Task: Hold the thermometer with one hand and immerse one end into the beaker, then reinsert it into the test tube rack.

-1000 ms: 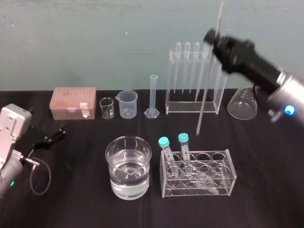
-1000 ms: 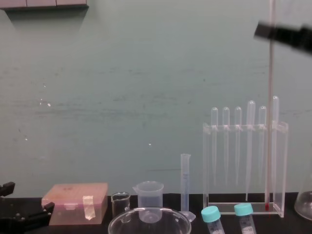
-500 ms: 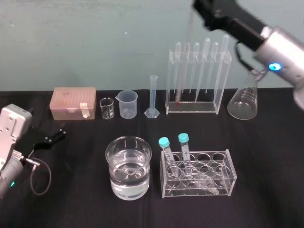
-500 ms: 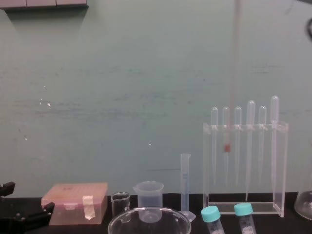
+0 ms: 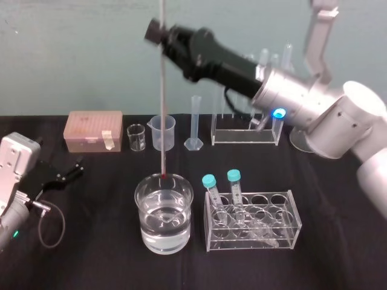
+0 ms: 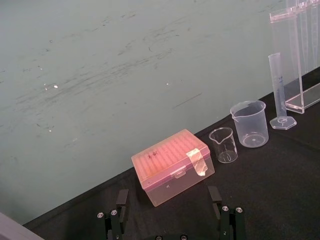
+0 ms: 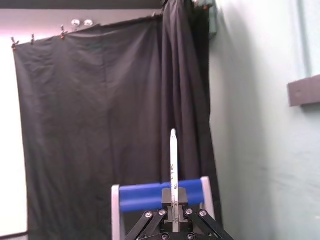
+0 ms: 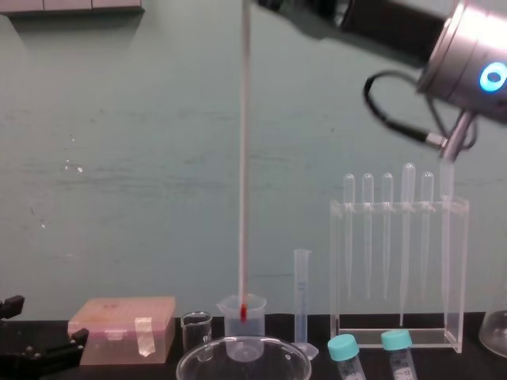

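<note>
My right gripper (image 5: 158, 30) is shut on the thermometer (image 5: 162, 103), a long thin glass rod that hangs upright. Its red lower tip hangs just above the water, at about the rim of the wide glass beaker (image 5: 181, 188). In the chest view the thermometer (image 8: 245, 158) ends a little above the beaker's rim (image 8: 238, 352). In the right wrist view the rod (image 7: 173, 155) stands clamped between the fingers. The clear test tube rack (image 5: 242, 138) holds several pipettes at the back, partly hidden behind my right arm. My left gripper (image 6: 170, 220) rests open at the table's left.
Along the back stand a pink box (image 5: 94, 130), a tiny glass beaker (image 5: 136, 138), a plastic spouted beaker (image 5: 163, 132) and a graduated cylinder (image 5: 195, 124). A low rack (image 5: 251, 220) with two blue-capped tubes sits right of the beaker. A flask (image 5: 297, 142) stands behind my right arm.
My right gripper has carried the thermometer leftward and forward from the rack at the back to above the beaker. The left arm has not moved.
</note>
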